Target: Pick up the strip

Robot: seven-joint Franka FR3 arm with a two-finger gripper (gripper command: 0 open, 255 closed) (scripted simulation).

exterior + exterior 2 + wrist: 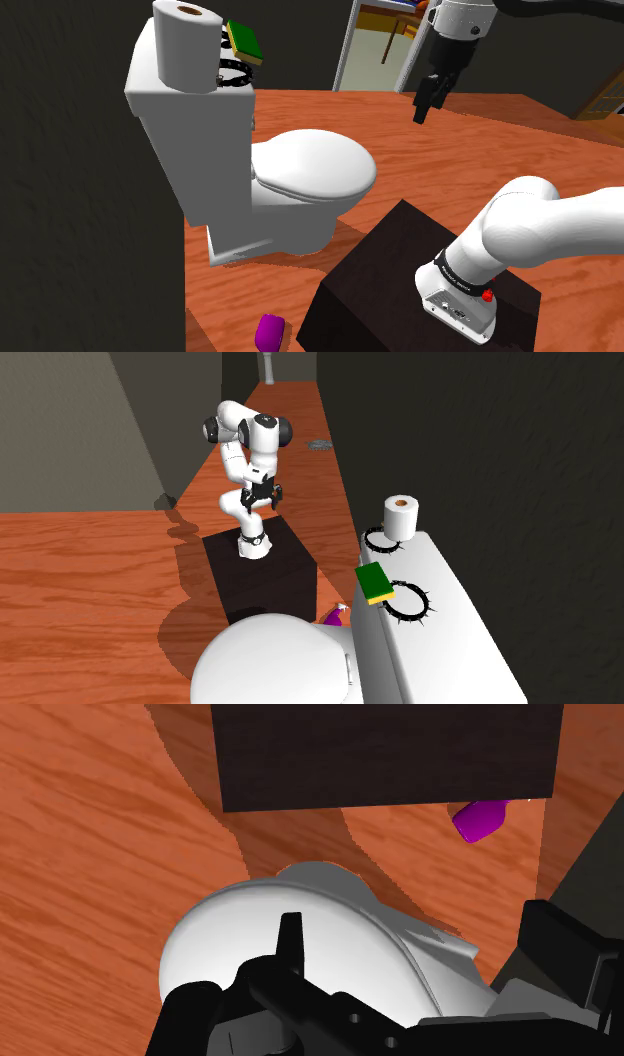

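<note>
Arm held high, the strip lying on the toilet tank.

In the shoulder view we see the gripper [428,103] at the upper right of the frame, above the wooden floor [440,160]; the black spiked strip [236,74], curled in a loop, lies at the upper left on the white toilet tank [185,115], between the paper roll [187,45] and the green sponge [244,40]; in the second exterior view the gripper [262,502] is at the upper middle, well apart from the tank [440,652] at the lower right, where the black spiked strip [368,540] is just beside the roll [402,517] and a second spiked loop [409,619] is just beside the sponge [375,583]; in the wrist view the gripper [412,919] has its fingers [290,939] standing apart, nothing between them, over the white toilet seat [250,924]; a purple object [480,819] lies near the dark stand [385,754].
</note>
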